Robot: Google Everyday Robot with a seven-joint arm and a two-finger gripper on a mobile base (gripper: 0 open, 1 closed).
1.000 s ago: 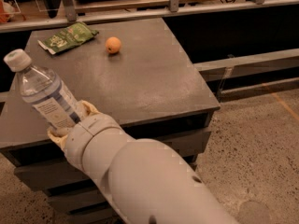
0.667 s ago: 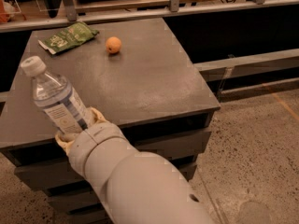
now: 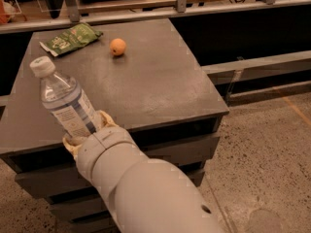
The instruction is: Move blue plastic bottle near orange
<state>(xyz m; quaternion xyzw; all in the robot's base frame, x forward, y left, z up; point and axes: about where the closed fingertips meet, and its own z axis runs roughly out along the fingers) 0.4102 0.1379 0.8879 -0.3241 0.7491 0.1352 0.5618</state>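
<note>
The blue plastic bottle [image 3: 65, 101], clear with a white cap and a white-blue label, is held tilted to the left over the near left part of the dark table [image 3: 146, 86]. My gripper [image 3: 87, 132] is shut around the bottle's lower end, at the table's front edge. The orange [image 3: 117, 46] sits on the far part of the table, well beyond the bottle and a little to its right.
A flat green snack bag [image 3: 70, 38] lies at the table's far left, left of the orange. A rail and shelving run behind the table. Speckled floor lies to the right. My white arm [image 3: 146, 188] fills the lower middle.
The bottle and gripper have moved to the right and slightly forward over the table, toward the orange. The bottle stays tilted left in the grip.
</note>
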